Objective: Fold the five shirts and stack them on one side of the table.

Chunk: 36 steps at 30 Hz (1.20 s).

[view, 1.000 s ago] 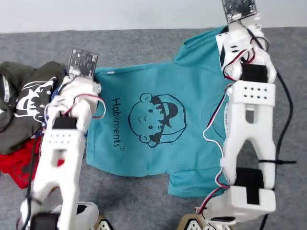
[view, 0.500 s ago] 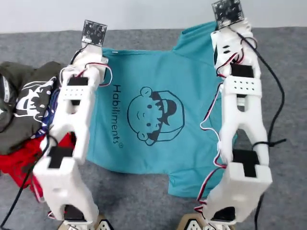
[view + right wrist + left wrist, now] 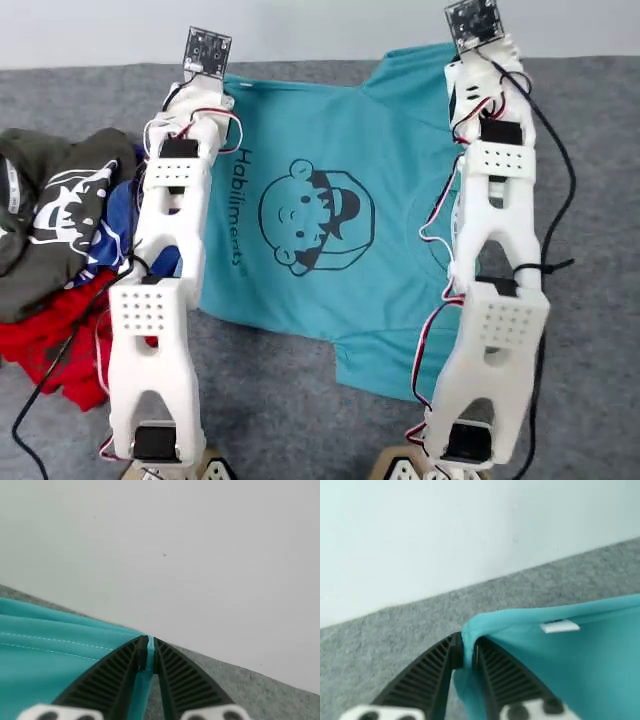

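A teal shirt [image 3: 320, 230] with a cartoon face print lies spread face up between my two arms on the grey table [image 3: 590, 200]. My left gripper [image 3: 466, 652] is shut on the shirt's edge near the white side tag [image 3: 560, 626], at the far left corner. My right gripper [image 3: 148, 655] is shut on the teal shirt's sleeve [image 3: 60, 645] at the far right corner. Both arms stretch toward the back wall, the left one [image 3: 170, 230] and the right one [image 3: 495, 230] over the shirt's sides.
A heap of other shirts lies at the left: a dark olive printed one [image 3: 50, 220], a blue one [image 3: 115, 225] and a red one [image 3: 50, 335]. The white wall [image 3: 320, 30] borders the table's far edge. Bare grey table lies right of the right arm.
Both arms have stretched toward the back wall, dragging the teal shirt farther from the near edge. The left arm moved most, from beside the heap up to the far edge.
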Tool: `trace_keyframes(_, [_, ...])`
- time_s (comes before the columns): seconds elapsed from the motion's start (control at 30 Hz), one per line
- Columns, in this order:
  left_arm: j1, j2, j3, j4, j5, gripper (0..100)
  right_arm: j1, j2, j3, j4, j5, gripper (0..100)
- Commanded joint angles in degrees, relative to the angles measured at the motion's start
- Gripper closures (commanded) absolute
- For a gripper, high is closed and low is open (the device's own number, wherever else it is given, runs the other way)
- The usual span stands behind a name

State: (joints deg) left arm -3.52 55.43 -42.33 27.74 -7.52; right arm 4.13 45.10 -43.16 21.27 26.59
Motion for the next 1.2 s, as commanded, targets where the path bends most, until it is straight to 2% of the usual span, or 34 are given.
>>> trace_keyframes(0.0, [-0.35, 4.40, -13.32, 2.64, 0.18, 100, 0.92, 3.56, -12.92, 2.51, 0.79, 98.8])
trace_keyframes(0.27, [0.18, 17.93, -33.36, 10.37, 0.18, 100, 2.77, 14.81, -32.53, 7.08, 1.93, 98.9])
trace_keyframes(0.5, [2.90, 23.91, -42.07, 12.57, 0.18, 100, 5.49, 18.86, -39.47, 10.51, 3.87, 98.9])
trace_keyframes(0.73, [5.01, 24.53, -42.77, 7.47, 0.18, 100, 6.90, 19.12, -40.18, 12.44, 3.87, 98.9])
trace_keyframes(1.17, [2.29, 24.62, -39.43, 0.97, 0.09, 100, 6.99, 19.38, -39.91, 12.44, 3.87, 98.9])
